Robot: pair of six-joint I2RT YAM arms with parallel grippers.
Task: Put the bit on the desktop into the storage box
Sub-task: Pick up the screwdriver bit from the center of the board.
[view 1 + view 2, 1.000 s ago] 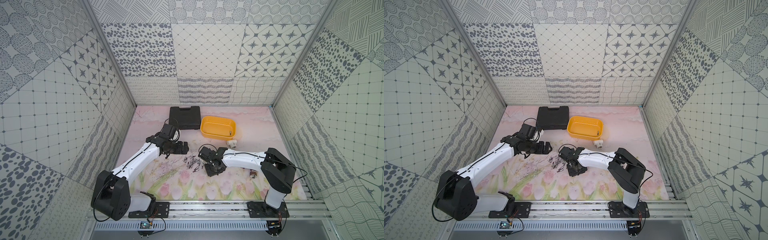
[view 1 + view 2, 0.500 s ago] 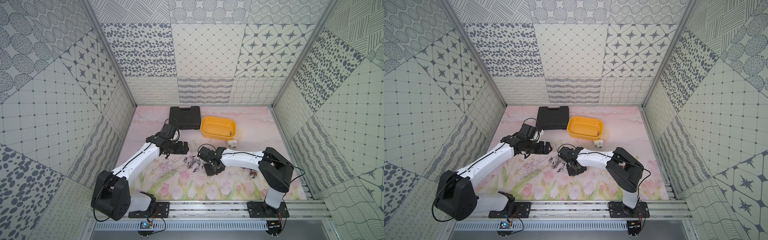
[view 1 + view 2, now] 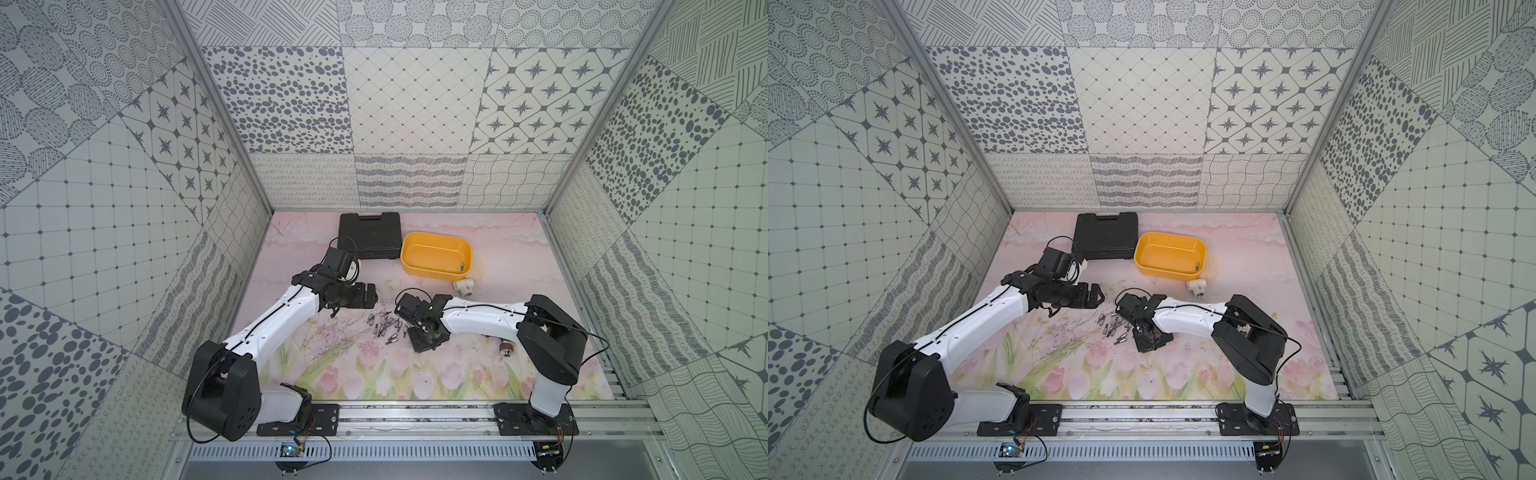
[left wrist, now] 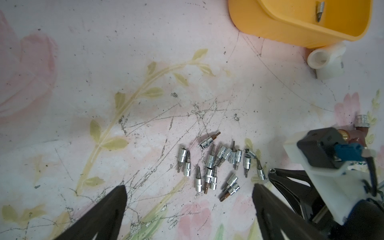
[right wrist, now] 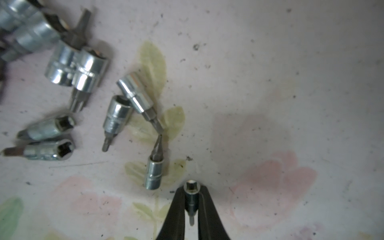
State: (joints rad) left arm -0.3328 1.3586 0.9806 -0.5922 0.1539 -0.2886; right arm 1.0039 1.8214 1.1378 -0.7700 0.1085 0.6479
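On the left side, the left hand (image 4: 189, 187) hovers above the bench (image 3: 519, 266). Its two fingers (image 4: 108, 207) stand wide apart, with nothing between them. Just beside it, toward the middle, the loose bits (image 3: 384, 326) lie in a small heap.

At the right edge of this heap is the right hand (image 5: 191, 191). It is closed narrow on a single bit (image 5: 191, 202). The long axis of this bit runs along the hand. The square socket end looks outward, and the thin driver tip points back toward the wrist. We cannot tell if the bit is already off the bench.

The storage box (image 3: 432, 254) stands farther from the robot than the right hand, nearly straight ahead and a little to the right. It is next to the black case (image 3: 369, 235). Another bit (image 3: 461, 265) lies inside, near the right end. A white pipe piece (image 3: 463, 286) sits just beside the front right corner of the box, between the box and the right arm.

We judge that the coming move is a lift and then a forward carry by the right hand, high enough to pass the front wall. The left hand is about as near to the box, but it carries nothing.
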